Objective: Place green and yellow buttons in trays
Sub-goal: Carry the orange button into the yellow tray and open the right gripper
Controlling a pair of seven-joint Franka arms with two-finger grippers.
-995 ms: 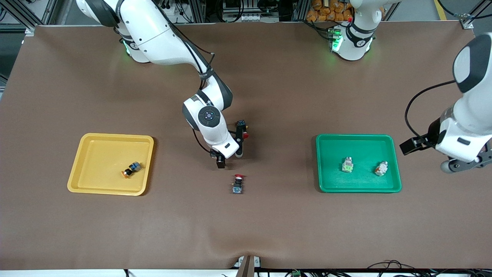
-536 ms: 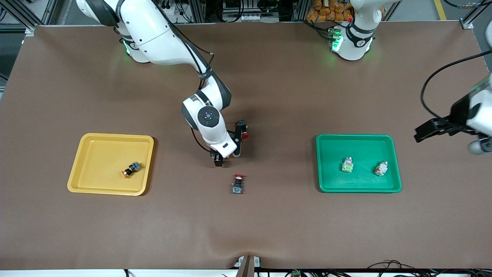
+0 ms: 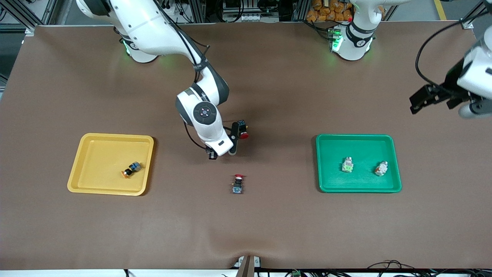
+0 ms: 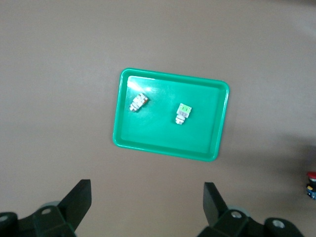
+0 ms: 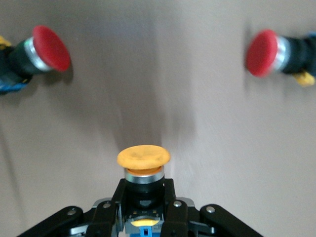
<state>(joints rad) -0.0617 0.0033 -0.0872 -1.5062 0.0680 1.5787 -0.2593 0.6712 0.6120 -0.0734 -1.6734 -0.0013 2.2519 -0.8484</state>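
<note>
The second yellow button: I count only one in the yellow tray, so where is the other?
The right gripper grips the yellow button, over the table's middle between the two red buttons.

A brown mat (image 3: pixel 269 231) covers the table. Along its top edge stand metal frame posts (image 3: pixel 15 11), cables and orange bags (image 3: pixel 326 9).

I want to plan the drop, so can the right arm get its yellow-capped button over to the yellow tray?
Probably yes: the right claw grips the button, and bare table leads to the yellow tray.
</note>
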